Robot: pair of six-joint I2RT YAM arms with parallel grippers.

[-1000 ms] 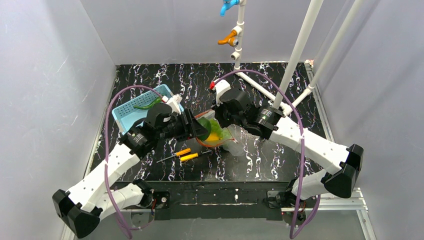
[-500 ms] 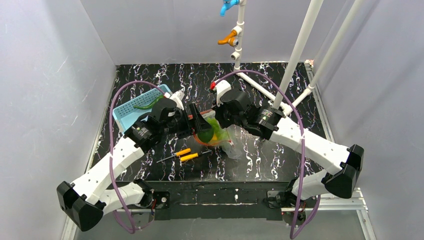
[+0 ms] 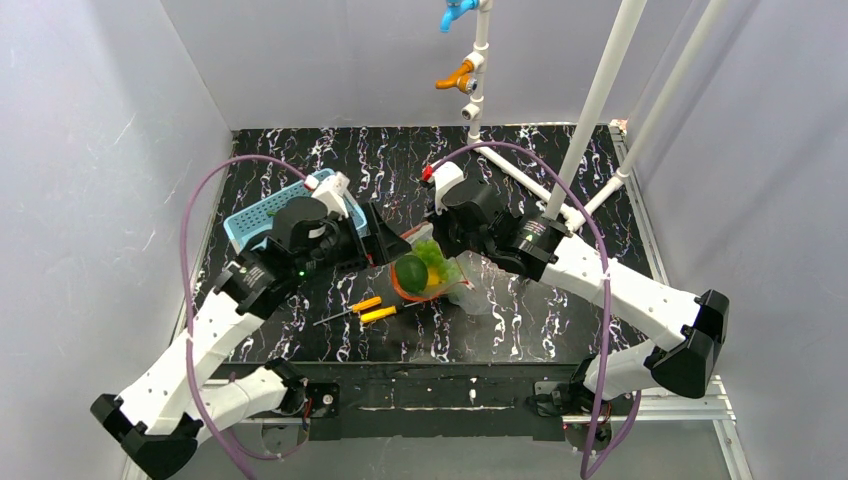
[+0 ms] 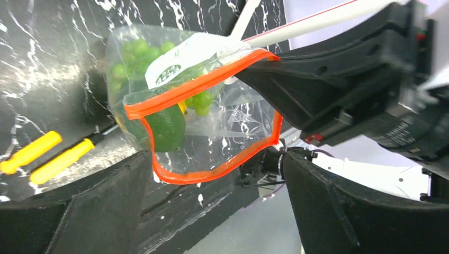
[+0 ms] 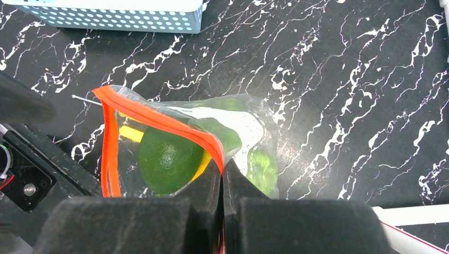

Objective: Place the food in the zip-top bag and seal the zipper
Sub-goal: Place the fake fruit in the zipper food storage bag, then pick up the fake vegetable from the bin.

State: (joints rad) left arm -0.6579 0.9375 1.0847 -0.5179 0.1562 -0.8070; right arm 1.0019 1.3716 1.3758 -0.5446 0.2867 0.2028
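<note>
Orange-handled screwdrivers point(image 3: 365, 309) lie nearest the arm bases on the black marbled table point(image 3: 560, 320), just in front of the zip-top bag point(image 3: 462, 290). The clear bag sits at mid-table between the two arms, and its mouth gapes towards the left arm. The red-orange zipper point(image 4: 196, 87) forms an open loop, so it is not pressed shut anywhere that shows.

Through the plastic, the dark green oval point(image 5: 167, 159) lies just inside the mouth. A yellow fruit point(image 5: 203, 163) is tucked beside it, and light green grapes point(image 4: 132, 55) sit deeper in.

The right gripper point(image 5: 222, 197) has its fingers pressed together on the bag's rim, pinching the zipper strip and holding the mouth up. The left gripper point(image 4: 212, 211) hovers in front of the mouth with its fingers spread wide and nothing between them.

Further back stands the light blue perforated basket point(image 3: 250, 222). The left arm covers most of it, so I cannot tell whether any food is left inside.

As I judge it, loading is largely done, with at least three kinds of food already bagged. The whole sealing step remains, because the zipper still has to be closed along its length.

A second ago the left gripper was pushed up against the bag's mouth with its jaws narrower. It has since pulled back towards the basket and opened out, leaving the dark green oval in plain view in the bag. The right arm has kept its place and its pinch.
</note>
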